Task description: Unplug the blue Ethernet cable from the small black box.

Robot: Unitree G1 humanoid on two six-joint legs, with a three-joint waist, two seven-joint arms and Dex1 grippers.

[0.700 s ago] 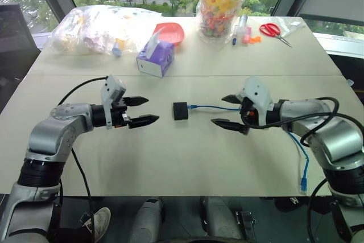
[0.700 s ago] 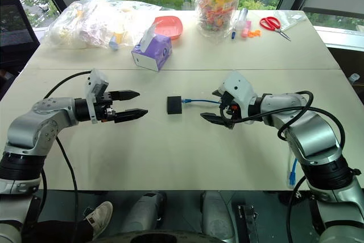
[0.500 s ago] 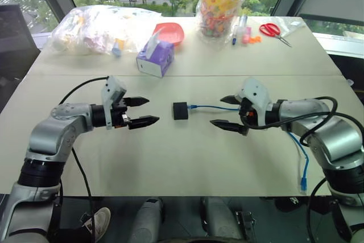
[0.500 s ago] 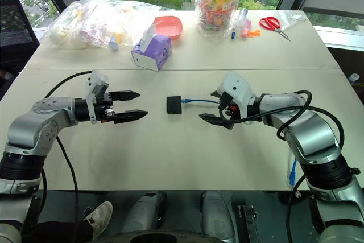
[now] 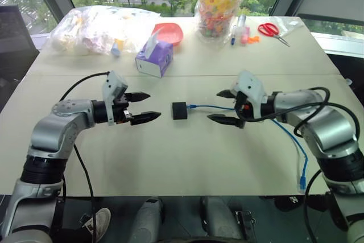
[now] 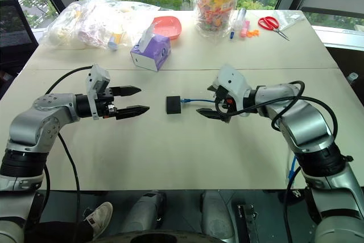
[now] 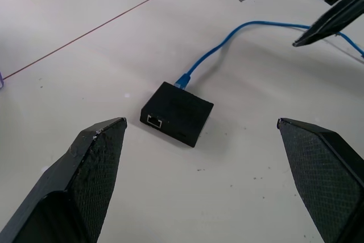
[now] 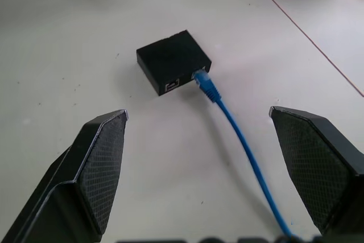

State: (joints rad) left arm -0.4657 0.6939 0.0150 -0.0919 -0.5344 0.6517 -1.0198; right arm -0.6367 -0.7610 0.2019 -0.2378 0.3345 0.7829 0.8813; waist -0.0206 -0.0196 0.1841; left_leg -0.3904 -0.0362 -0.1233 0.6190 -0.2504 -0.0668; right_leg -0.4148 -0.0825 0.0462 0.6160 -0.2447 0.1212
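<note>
- Left gripper (image 5: pixel 142 107), two black textured fingers spread wide, nothing between them; hovers over the beige table (image 5: pixel 170 157), tips aimed at the box.
- Right gripper (image 5: pixel 223 107), black fingers also spread wide and empty; faces the left one from the other side of the box.
- Small matte black plastic box (image 5: pixel 180 110) lies flat on the table between the two grippers, near both, touching neither; a bit closer to the left fingertips.
- Left wrist view: an empty port on the box face (image 7: pixel 154 121) towards the left gripper.
- Thin bright blue Ethernet cable (image 5: pixel 213 107) is plugged into the box side facing the right gripper, beside a second empty port (image 8: pixel 172 86); plug (image 8: pixel 203 80) seated.
- The cord runs from the box between the right gripper's fingers, passes under the right arm and ends in a plug on the table near its front edge (image 5: pixel 303 169).
- Far beyond the grippers: purple tissue box (image 5: pixel 154 59), red bowl (image 5: pixel 169 32), clear plastic bags of items (image 5: pixel 94 27), clear bag with orange lid (image 5: pixel 219 1), red-handled scissors (image 5: pixel 272 30).
</note>
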